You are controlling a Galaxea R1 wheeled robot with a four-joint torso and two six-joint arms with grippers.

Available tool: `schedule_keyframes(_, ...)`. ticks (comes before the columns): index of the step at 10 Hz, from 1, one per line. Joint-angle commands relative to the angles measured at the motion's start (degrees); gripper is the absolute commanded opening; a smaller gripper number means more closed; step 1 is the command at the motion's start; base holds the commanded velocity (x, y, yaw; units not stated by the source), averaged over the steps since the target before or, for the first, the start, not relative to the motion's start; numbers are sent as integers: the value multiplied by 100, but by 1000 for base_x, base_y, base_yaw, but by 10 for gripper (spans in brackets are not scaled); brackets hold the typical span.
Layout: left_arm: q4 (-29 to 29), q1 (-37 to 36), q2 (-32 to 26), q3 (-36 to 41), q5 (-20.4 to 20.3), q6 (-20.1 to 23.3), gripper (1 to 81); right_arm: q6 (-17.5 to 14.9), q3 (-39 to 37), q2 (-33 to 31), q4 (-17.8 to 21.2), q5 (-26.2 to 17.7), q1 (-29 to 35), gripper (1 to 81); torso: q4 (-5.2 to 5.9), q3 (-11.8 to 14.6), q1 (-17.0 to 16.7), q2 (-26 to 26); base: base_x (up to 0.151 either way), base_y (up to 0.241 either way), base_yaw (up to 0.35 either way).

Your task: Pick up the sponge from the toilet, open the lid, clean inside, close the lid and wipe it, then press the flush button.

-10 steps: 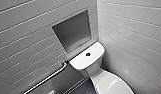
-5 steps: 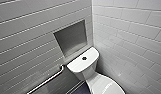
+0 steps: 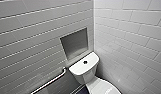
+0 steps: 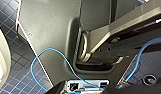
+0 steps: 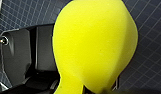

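The white toilet [image 3: 83, 68] stands in the corner of two tiled walls, low in the head view. Its tank top carries a round dark flush button [image 3: 85, 62]. Below the tank, a part of the white lid [image 3: 103, 88] reaches the picture's lower edge. The bright yellow sponge [image 5: 96, 45] looms large in the right wrist view, squeezed to a narrow neck where my right gripper [image 5: 71, 87] is shut on it, over dark tiled floor. The left wrist view looks along my own grey body and dark arm parts.
A metal grab bar [image 3: 49, 82] runs slanted along the left wall beside the tank. A recessed niche [image 3: 74, 45] sits in that wall above the tank. A blue cable [image 4: 46, 57] loops over my body. Dark blue floor tiles [image 4: 18, 72] border a pale curved edge [image 4: 1, 57].
The whole head picture has shifted as the camera moved; the toilet now sits a little lower. The sponge stays in the right gripper.
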Motion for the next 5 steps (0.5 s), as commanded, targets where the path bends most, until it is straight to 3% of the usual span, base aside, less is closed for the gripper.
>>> schedule_keyframes(1, -36, -150, -49, 27, 362, 8, 811, -16, -654, 543, -506, -994, -49, 10, 0, -4, 2, -5, 0, 0, 0)
schedule_keyframes(2, -36, -159, -40, 27, 362, 8, 811, -33, -760, 693, -523, -1003, -111, 10, 0, 26, -18, 24, 0, 0, 0)
schedule_keyframes(3, -27, -168, -23, 27, 336, 8, 811, -25, -804, 773, -593, -994, -164, 10, 0, 335, -413, 639, 0, 0, 0)
schedule_keyframes(4, -18, -168, -23, 27, 266, 8, 811, -25, -822, 825, -620, -994, -181, 10, -125, 498, -415, 632, 0, 0, 0)
schedule_keyframes(5, -10, -177, -23, 27, 266, 8, 811, -25, -839, 852, -620, -994, -190, 10, -134, 549, -446, 665, 0, 0, 0)
